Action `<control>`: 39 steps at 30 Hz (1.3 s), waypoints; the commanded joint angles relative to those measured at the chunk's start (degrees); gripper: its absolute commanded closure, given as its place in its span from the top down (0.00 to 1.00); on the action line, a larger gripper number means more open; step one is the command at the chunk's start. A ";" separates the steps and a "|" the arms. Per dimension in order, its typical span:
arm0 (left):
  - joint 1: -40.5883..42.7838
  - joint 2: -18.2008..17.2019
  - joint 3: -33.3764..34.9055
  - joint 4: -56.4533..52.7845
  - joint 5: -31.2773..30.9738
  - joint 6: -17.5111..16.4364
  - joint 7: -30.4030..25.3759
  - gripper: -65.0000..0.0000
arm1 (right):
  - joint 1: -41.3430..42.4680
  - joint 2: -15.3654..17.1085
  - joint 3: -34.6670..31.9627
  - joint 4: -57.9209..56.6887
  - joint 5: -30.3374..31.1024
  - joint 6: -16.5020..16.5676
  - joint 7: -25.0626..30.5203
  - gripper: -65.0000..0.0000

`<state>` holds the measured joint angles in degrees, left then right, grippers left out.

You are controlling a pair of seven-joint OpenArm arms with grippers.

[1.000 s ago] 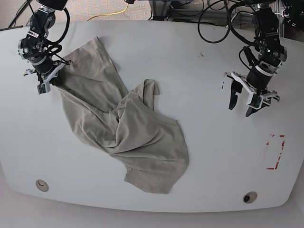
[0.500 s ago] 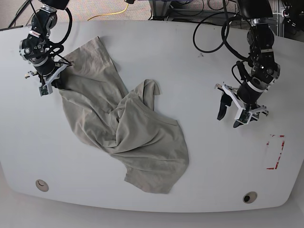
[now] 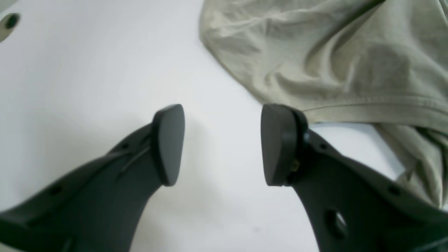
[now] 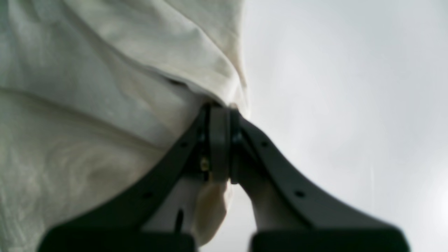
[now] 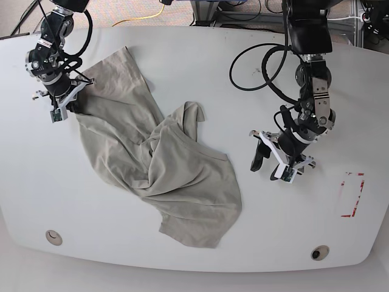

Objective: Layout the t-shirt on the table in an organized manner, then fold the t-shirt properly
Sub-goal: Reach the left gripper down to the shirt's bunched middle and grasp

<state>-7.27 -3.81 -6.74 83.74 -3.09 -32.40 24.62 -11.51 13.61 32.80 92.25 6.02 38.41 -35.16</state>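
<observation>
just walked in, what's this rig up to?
Two arms are laying out a t-shirt on the table; it's crumpled and twisted, not spread yet. The right pincer is shut on the shirt's edge at the far-left corner. The left pincer is open, empty, over bare table just beside the shirt's right edge. No folding yet.

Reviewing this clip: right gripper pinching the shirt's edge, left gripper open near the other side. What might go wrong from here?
1. The right gripper is shut on only a thin edge of the t-shirt; a hard pull may slip it free.
2. The shirt lies twisted and bunched mid-body, so the open left gripper, above bare table, may pinch several layers.
3. Pulling on one corner may drag the bundle without unfolding it.
</observation>
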 commanded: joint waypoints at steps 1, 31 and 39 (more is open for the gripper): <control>-2.10 0.61 0.98 -0.98 -1.00 0.18 -1.19 0.51 | 0.47 0.94 0.30 1.34 0.53 -0.04 1.00 0.00; -10.62 8.08 1.42 -22.60 -1.00 4.31 -1.54 0.78 | 0.47 0.94 0.30 1.16 0.53 -0.04 1.00 0.00; -12.38 9.40 1.42 -27.79 -1.00 4.31 -1.72 0.78 | 0.56 0.86 0.30 1.16 0.53 -0.04 1.00 0.00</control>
<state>-18.46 5.17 -5.50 56.40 -3.42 -27.88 23.35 -11.49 13.63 32.80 92.25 6.02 38.57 -35.16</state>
